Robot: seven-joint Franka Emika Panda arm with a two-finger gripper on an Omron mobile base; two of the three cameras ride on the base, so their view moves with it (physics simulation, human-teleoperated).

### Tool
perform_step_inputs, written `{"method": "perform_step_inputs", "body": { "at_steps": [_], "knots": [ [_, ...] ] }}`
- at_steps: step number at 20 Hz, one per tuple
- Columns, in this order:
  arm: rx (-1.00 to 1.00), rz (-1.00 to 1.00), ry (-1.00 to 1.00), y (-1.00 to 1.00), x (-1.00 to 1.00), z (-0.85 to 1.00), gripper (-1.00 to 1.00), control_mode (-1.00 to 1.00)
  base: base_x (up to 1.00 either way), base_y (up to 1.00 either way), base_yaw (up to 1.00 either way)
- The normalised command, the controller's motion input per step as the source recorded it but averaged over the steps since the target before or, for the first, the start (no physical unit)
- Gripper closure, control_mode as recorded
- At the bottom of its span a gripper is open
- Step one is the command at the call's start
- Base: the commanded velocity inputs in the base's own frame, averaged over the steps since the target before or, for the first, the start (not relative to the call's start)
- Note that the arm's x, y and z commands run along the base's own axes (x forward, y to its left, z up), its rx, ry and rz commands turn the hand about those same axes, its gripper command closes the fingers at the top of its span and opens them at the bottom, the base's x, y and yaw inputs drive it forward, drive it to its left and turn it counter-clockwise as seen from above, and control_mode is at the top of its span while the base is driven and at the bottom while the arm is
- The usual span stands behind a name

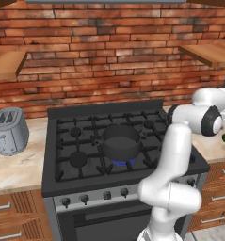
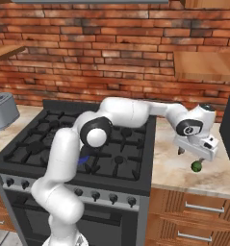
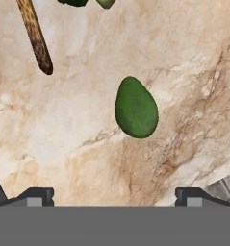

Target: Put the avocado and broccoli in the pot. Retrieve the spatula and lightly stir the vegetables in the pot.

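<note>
Avocado (image 3: 136, 108): dark green, smooth, egg-shaped, lying on the marbled counter (image 3: 87, 144) at center of hand view; in right base view it sits lower right, just under the gripper (image 2: 192, 154). Gripper fully spread, nothing held, tips wide apart. Spatula (image 3: 35, 34) handle, brown w/ speckles, upper left. Pot (image 1: 120, 141): dark grey, straight-sided, on stove (image 1: 85, 155) mid-frame; inside looks dark, contents can't tell.

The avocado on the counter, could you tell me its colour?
Dark green avocado, shown best in the hand view.
</note>
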Motion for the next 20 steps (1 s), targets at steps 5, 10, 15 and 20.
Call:
{"method": "perform_step_inputs", "body": {
  "at_steps": [5,10,15,20],
  "knots": [
    [0.00,0.04,0.02,-0.03,0.02,-0.45,-1.00,-1.00,0.00,0.00,0.00],
    [-0.01,0.03,0.02,-0.05,0.10,-0.12,-1.00,-1.00,0.00,0.00,0.00],
    [0.00,0.16,0.02,-0.08,0.36,0.00,-1.00,-1.00,0.00,0.00,0.00],
    [0.00,0.19,0.05,-0.01,0.23,-0.05,-1.00,-1.00,0.00,0.00,0.00]
  ]
}}
